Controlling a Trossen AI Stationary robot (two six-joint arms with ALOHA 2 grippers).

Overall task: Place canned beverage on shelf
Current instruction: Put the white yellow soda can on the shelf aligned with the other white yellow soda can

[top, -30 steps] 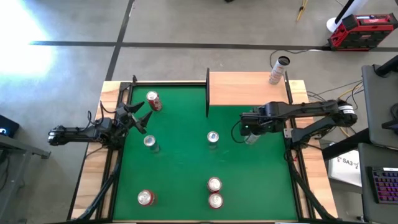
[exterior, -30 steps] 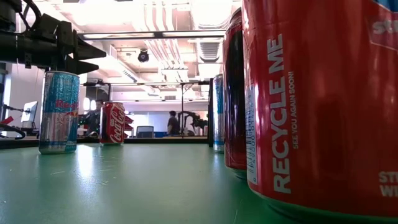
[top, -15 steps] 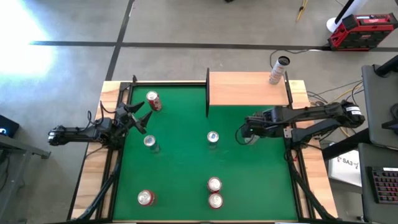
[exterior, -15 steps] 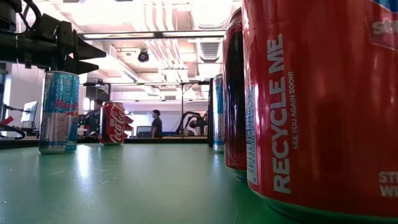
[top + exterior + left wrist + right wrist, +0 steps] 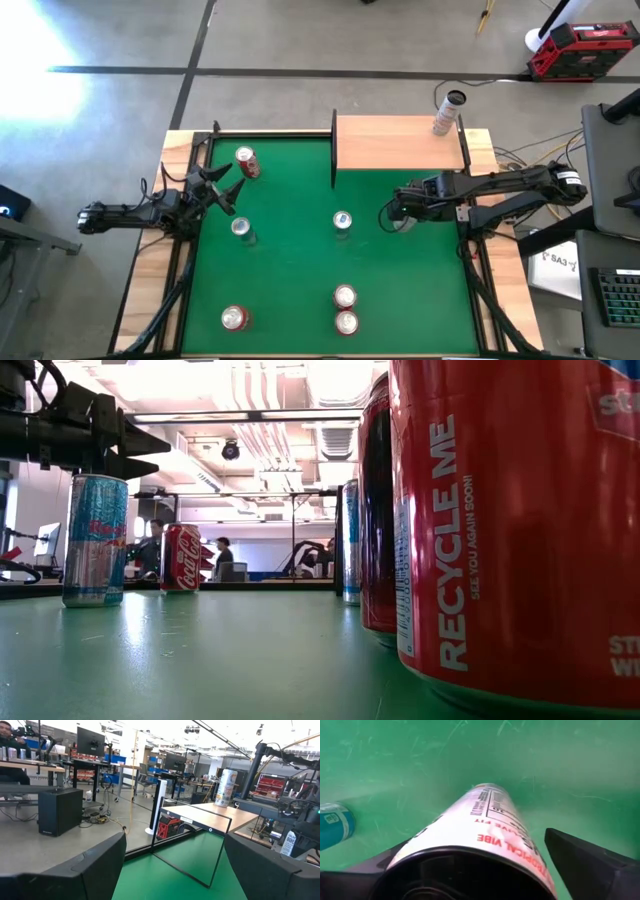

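Green felt [image 5: 290, 260] covers the table, with bare concrete floor beyond it; the shelf [image 5: 395, 142] is set at the far edge, and one tall can [image 5: 446, 113] is already stood at its far right corner; six more cans are left on the felt, among them a slim blue one [image 5: 342, 222] near the middle and a red one [image 5: 246, 161] by the left arm; the right gripper [image 5: 403, 214] has been drawn slightly rightward since a second ago and lowered around a white can [image 5: 485, 825], which is seen between its fingers, just in front of the shelf; the jaws are being narrowed but are not yet closed on it, so a grasp is judged imminent; the left gripper [image 5: 218, 187] is parked at the left edge, jaws part open and empty.
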